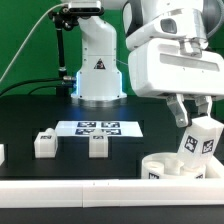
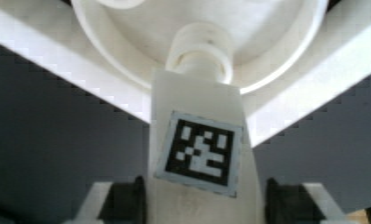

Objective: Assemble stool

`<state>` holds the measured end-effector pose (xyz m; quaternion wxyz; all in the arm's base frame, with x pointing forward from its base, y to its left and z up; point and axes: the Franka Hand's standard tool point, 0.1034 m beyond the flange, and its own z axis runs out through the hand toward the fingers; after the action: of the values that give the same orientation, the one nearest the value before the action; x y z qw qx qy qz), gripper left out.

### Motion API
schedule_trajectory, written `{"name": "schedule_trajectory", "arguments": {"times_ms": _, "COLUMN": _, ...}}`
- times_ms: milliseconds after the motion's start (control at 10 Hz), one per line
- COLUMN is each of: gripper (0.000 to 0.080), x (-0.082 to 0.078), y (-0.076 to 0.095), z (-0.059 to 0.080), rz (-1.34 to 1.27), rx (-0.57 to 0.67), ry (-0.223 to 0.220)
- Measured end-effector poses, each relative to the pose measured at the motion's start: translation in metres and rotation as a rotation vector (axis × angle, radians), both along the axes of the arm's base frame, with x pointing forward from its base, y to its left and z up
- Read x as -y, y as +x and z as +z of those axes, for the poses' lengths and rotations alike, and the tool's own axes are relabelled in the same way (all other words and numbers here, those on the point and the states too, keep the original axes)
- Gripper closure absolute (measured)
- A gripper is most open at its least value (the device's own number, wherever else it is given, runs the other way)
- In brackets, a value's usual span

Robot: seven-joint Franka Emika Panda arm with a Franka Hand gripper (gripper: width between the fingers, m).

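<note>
Black tabletop [image 1: 30,110] is being used to carry everything, and a green backdrop is being shown behind it. The white arm [image 1: 160,50] is being seen rising from its base at the back centre of the exterior view and ending in a bulky wrist at that view's upper right. A long white bar [image 1: 90,190] is being shown along the near edge of the tabletop. The round white seat [image 1: 168,168] is being shown lying flat at the exterior view's lower right, just behind the bar. The marker board [image 1: 98,128] is being shown flat at the centre, in front of the arm's base.

Two loose legs [image 1: 45,142] are being left lying on the tabletop. One is to the exterior view's left of the marker board and the other is just in front of it, both well apart from the seat. A further white piece [image 1: 2,152] is being cut off by that view's left edge.

One leg [image 1: 200,140] is being held tilted over the seat, with its lower end at the seat's upper face. Whether the two are touching cannot be told. The end effector [image 1: 192,115] is being closed on this leg's upper part, and its fingers [image 2: 111,200] are being seen on either side of the leg. The leg's tag [image 2: 203,150] is being turned toward the wrist camera.
</note>
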<state>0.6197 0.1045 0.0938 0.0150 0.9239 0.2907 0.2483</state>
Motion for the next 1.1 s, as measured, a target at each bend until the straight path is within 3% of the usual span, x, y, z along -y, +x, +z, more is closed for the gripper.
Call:
{"name": "schedule_trajectory", "arguments": {"times_ms": 200, "gripper": 0.0479, "x": -0.0005, "y": -0.001, "z": -0.006, "rz": 0.0, "rx": 0.003, "ry": 0.002}}
{"name": "schedule_trajectory", "arguments": {"times_ms": 700, "gripper": 0.0479, "x": -0.0002, "y": 0.0, "z": -0.0064, "rz": -0.002, "rx": 0.017, "ry": 0.004}}
{"name": "schedule_trajectory", "arguments": {"times_ms": 900, "gripper": 0.0198, "x": -0.0002, "y": 0.0, "z": -0.0064, "rz": -0.002, "rx": 0.017, "ry": 0.004}}
{"name": "schedule_trajectory", "arguments": {"times_ms": 1100, "gripper": 0.016, "x": -0.0002, "y": 0.0, "z": -0.0064, "rz": -0.002, "rx": 0.017, "ry": 0.004}}
